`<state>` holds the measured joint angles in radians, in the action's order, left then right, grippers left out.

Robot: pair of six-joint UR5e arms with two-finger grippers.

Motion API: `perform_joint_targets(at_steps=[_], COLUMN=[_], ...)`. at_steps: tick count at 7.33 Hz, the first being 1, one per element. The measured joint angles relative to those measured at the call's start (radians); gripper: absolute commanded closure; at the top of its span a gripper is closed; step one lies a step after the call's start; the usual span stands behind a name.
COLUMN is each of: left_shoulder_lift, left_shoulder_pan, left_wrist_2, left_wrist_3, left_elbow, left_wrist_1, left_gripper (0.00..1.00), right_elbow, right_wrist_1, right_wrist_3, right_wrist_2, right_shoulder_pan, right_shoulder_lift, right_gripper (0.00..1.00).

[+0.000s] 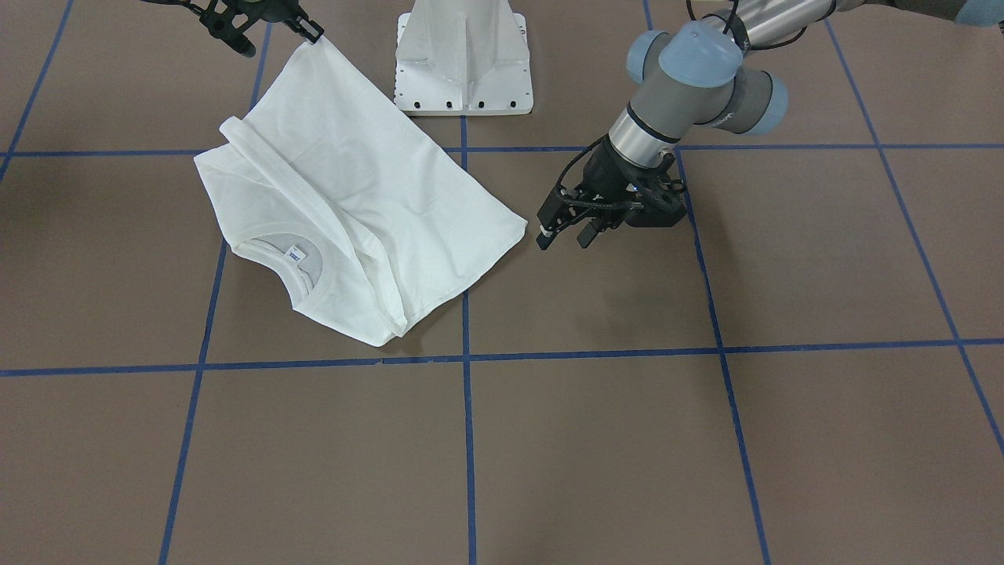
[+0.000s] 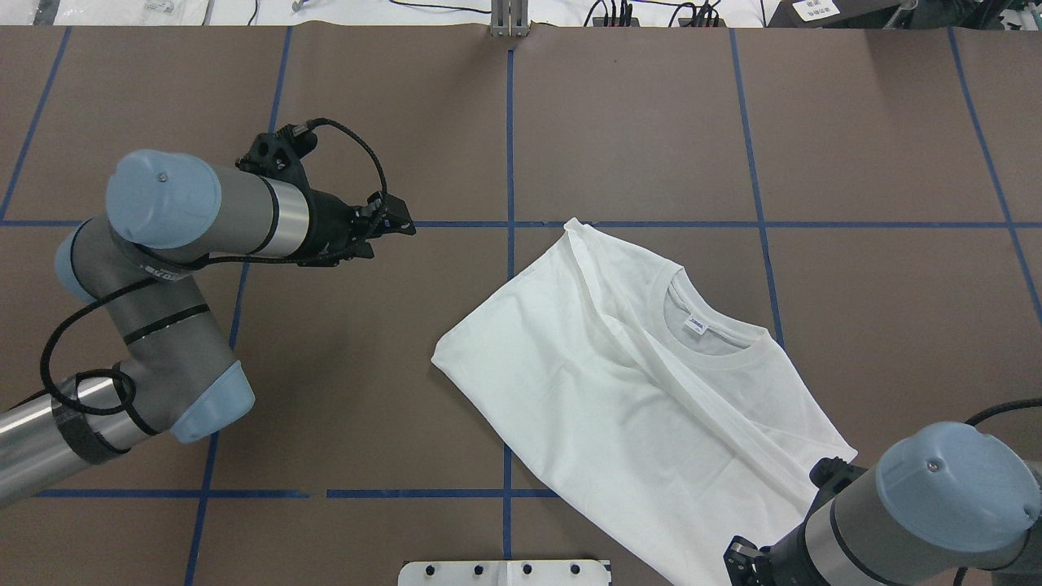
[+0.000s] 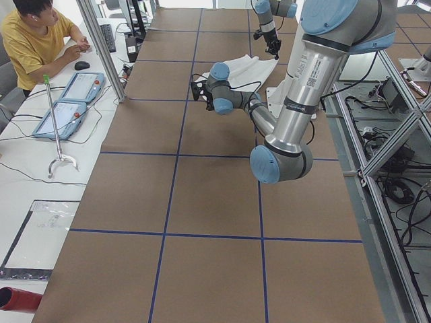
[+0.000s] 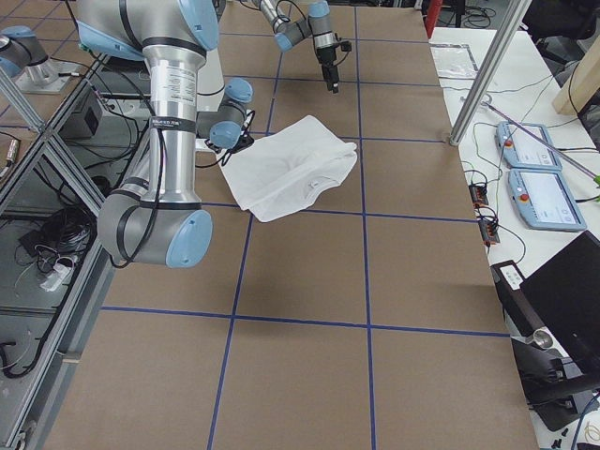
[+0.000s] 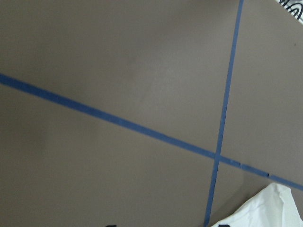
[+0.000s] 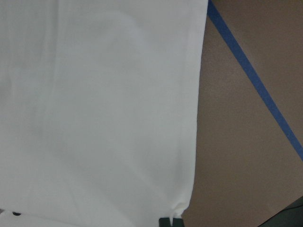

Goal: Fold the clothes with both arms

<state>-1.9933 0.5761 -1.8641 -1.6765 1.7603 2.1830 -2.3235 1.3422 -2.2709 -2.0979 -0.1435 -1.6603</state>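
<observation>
The white T-shirt (image 1: 353,188) lies partly folded on the brown table, its neck label facing up and one side doubled over the body. My right gripper (image 1: 311,33) is shut on a hem corner, holding it slightly off the table. In the right wrist view the T-shirt (image 6: 94,109) fills most of the frame, its corner pinched at the bottom edge. My left gripper (image 1: 563,233) hangs open and empty just beside the shirt's free corner, not touching it. From overhead, the left gripper (image 2: 397,225) sits left of the T-shirt (image 2: 635,391). A tip of the T-shirt (image 5: 265,208) shows in the left wrist view.
The white metal pedestal base (image 1: 463,63) stands at the robot's edge of the table, close behind the shirt. Blue tape lines (image 2: 510,163) grid the table. A seated person (image 3: 40,40) and tablets (image 3: 67,101) are at a side desk beyond the far edge.
</observation>
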Motion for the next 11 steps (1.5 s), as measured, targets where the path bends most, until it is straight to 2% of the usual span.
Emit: perform_joint_targets(at_steps=[1,3,4,5,7,8,9,10,11], left_shoulder_lift=[0.002,-0.002,-0.009,-0.018,-0.031,-0.034,-0.038,-0.040,-0.041], left_shoulder_pan=[-0.036,-0.127,-0.152,-0.162,-0.166,-0.168,-0.170,-0.172,-0.172], left_wrist_2=[0.004,0.009,0.008,0.008,0.010,0.010,0.010,0.012,0.015], left_wrist_3=[-0.061,-0.115,-0.121,-0.123,-0.123,-0.121,-0.119,-0.117,-0.115], left_elbow=[0.008,-0.017,-0.047,-0.072,-0.091,-0.093,-0.094,-0.096,-0.103], left_wrist_1=[-0.009,-0.013,-0.011,-0.007,-0.005,-0.003,-0.002,-0.002,-0.002], left_gripper=[0.01,0.14,0.22,0.31,0.66,0.77,0.83,1.00,1.00], right_elbow=[0.000,0.000,0.000,0.001,0.001,0.001,0.000,0.000,0.000], right_wrist_1=[0.000,0.000,0.000,0.000,-0.001,0.000,0.000,-0.001,-0.001], right_wrist_3=[-0.004,-0.005,-0.005,-0.006,-0.007,-0.007,-0.007,-0.007,-0.007], right_wrist_2=[0.001,0.002,0.002,0.002,0.002,0.001,-0.001,-0.002,-0.004], right_shoulder_pan=[0.004,0.006,0.008,0.007,-0.012,-0.024,-0.036,-0.050,-0.065], right_shoulder_lift=[0.000,0.001,0.001,0.002,0.002,0.002,0.003,0.006,0.013], right_gripper=[1.00,1.00,0.69,0.01,0.00,0.00,0.00,0.00,0.00])
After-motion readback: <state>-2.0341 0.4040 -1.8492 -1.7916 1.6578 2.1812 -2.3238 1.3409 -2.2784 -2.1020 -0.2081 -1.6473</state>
